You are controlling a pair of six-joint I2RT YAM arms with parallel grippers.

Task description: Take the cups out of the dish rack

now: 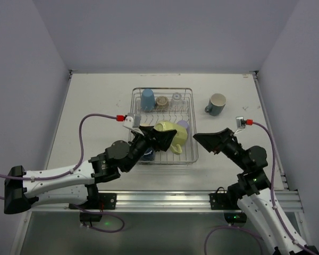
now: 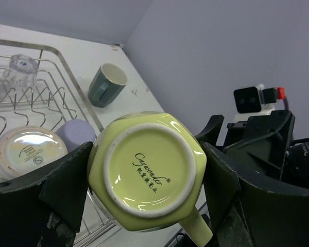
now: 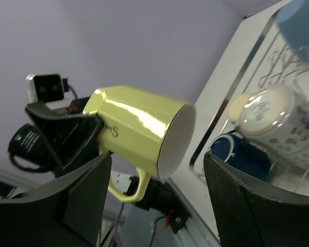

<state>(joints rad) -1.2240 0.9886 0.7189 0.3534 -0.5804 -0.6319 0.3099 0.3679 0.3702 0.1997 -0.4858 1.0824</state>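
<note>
The left arm point(image 1: 58, 178) reaches low from the near left of the desk point(image 1: 95, 106), angled toward the dish rack point(image 1: 162, 88), with the left tool point(image 1: 160, 137) pointing right. That tool is clamped on the yellow-green mug point(image 2: 149, 170). A finger presses each side of the body, the base faces the wrist camera, the mouth faces right, and the handle is free of the fingers. The mug is lifted above the rack's near right part.

In the rack's far row stand a light blue cup point(image 1: 147, 99), a beige cup point(image 1: 162, 102) and a clear tumbler point(image 1: 176, 98). A lavender cup point(image 1: 183, 126) peeks out behind the mug, with a white cup point(image 2: 28, 152) beside it. From above, a dark blue cup point(image 3: 237, 152) is mostly hidden under the left tool.

The right tool point(image 1: 203, 139), jaws apart and holding nothing, points left at the mug's mouth, just short of it. The right arm point(image 1: 255, 186) bends up from the near right. A grey-teal mug point(image 1: 216, 104) stands upright on the desk, right of the rack.
</note>
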